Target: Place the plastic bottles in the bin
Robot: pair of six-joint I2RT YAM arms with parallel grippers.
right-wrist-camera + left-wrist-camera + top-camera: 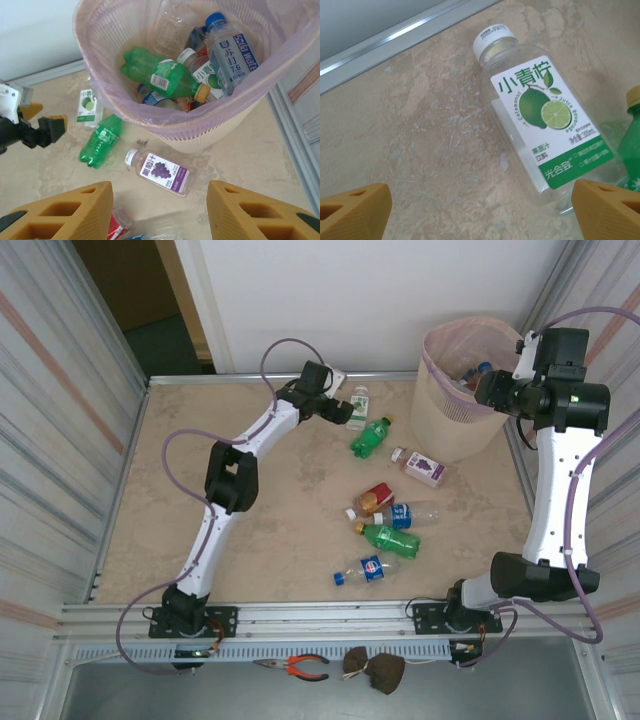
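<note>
My left gripper [480,205] hangs open just above the table, its right finger near the bottom end of a clear bottle with a lime label [540,125] that lies flat by the far rail. A green bottle [372,436] lies beside it. My right gripper [160,210] is open and empty, up by the near side of the bin [200,122], which holds several bottles. Under it lies a grape-label bottle [162,171]. More bottles lie mid-table: red [374,500], clear with a blue label [410,513], green [390,538] and a small blue-capped one [368,570].
A metal rail [395,40] runs along the table's far edge just behind the lime bottle. The bin stands in the far right corner against the corrugated wall [610,340]. Pliers [300,668] and a dark object [375,668] lie on the near ledge.
</note>
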